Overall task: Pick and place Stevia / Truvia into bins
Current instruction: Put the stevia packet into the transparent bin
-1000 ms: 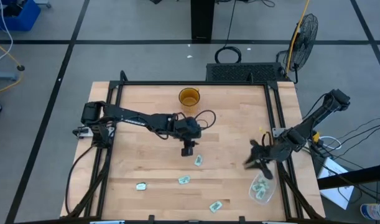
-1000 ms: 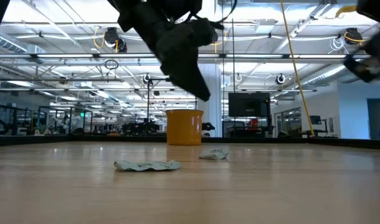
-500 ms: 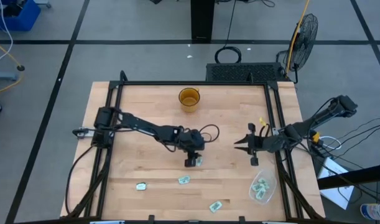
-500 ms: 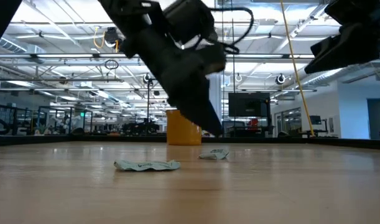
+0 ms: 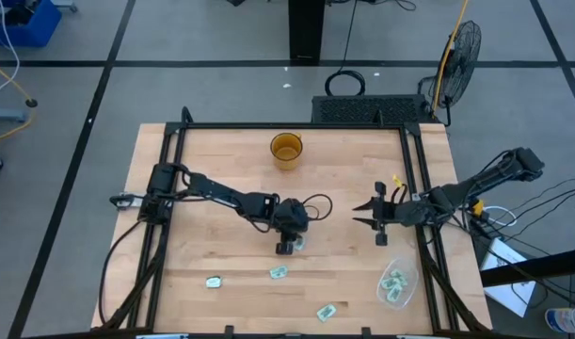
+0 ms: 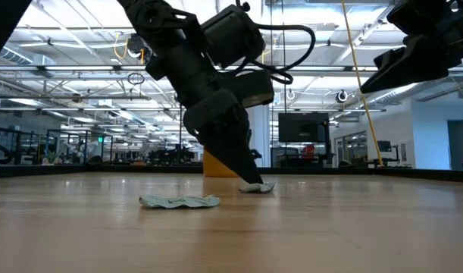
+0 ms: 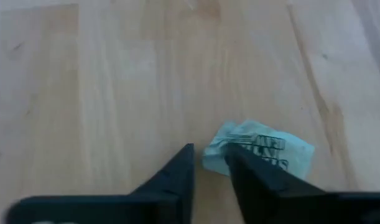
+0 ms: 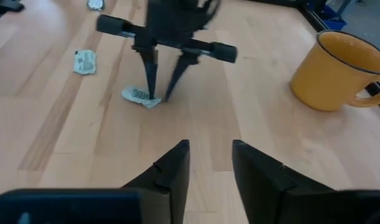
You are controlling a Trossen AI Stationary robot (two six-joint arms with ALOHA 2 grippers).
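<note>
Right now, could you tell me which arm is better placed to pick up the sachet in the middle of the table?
The left. Its hand is already down at that sachet, fingers open around one edge. The right hand hangs in the air, empty and open, away toward the table's right side.

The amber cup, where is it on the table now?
In the high view the amber cup stands near the table's far edge, about midway across, apart from the left end effector and the sachet it reaches.
</note>
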